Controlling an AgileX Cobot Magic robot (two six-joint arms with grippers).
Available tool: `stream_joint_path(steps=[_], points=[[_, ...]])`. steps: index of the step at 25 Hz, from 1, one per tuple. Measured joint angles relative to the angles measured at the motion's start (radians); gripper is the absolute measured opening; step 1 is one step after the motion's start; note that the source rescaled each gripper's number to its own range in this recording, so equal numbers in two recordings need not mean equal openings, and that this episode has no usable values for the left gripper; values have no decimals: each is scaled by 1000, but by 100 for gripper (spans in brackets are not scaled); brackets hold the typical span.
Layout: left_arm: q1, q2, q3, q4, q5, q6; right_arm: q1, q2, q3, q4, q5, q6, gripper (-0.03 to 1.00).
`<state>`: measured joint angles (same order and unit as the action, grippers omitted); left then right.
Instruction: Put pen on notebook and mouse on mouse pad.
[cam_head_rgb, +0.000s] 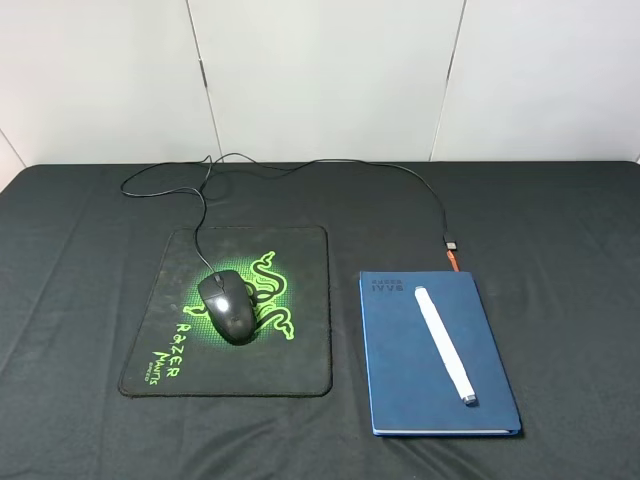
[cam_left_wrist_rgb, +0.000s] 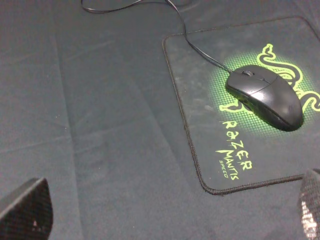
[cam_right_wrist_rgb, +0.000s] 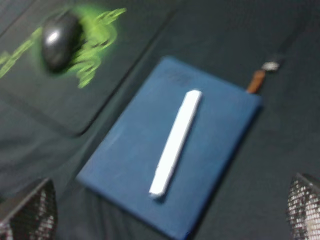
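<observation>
The pen (cam_head_rgb: 442, 345) is seen lying on the notebook (cam_head_rgb: 400, 390), the mouse (cam_head_rgb: 228, 306) resting on the mouse pad (cam_head_rgb: 300, 350). Both grippers' fingers (cam_left_wrist_rgb: 25, 207) are spread apart, nothing held.

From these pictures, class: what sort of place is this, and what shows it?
Probably a staged desk: a black cloth-covered table against plain white panels, with only a mouse pad, mouse, notebook and pen.
</observation>
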<state>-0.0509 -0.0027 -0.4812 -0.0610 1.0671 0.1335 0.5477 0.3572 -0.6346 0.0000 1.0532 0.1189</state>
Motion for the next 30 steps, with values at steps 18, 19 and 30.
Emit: stream_joint_path(steps=[18, 19, 30], points=[[0, 0, 0, 0, 0, 0, -494, -363, 146, 0, -26, -3, 100], [0, 0, 0, 0, 0, 0, -497, -363, 146, 0, -26, -4, 100], [0, 0, 0, 0, 0, 0, -497, -363, 146, -9, -27, -80, 100]])
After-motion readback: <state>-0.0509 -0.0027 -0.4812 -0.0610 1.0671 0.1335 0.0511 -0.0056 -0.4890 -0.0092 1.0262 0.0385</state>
